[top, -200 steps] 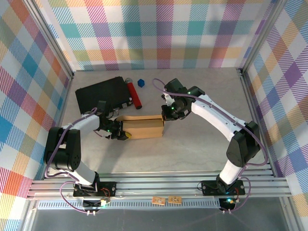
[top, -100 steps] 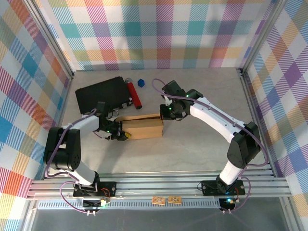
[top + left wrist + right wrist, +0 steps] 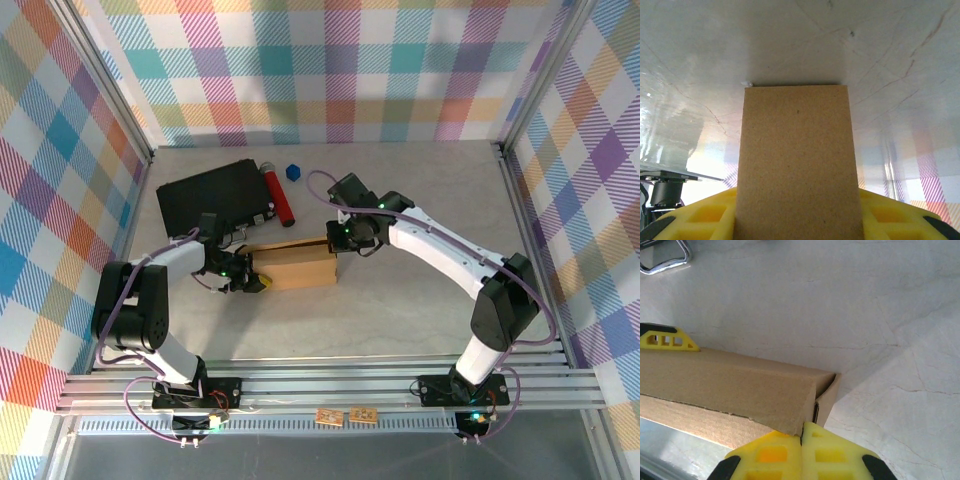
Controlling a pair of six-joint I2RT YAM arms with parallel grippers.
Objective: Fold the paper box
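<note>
Right now left gripper (image 3: 257,283) clamps the paper box (image 3: 296,266) by its left end, mid-tabletop (image 3: 420,310), probably as an anchor while right gripper (image 3: 337,243) pinches the lid's right corner between its fingertips.

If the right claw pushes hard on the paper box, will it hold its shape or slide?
The paper box looks hollow and light, so it would probably slide on the smooth table, though the left claw at its other end may brace it. Its top flap sits slightly sprung open at the corner, so it likely flexes inward first.
</note>
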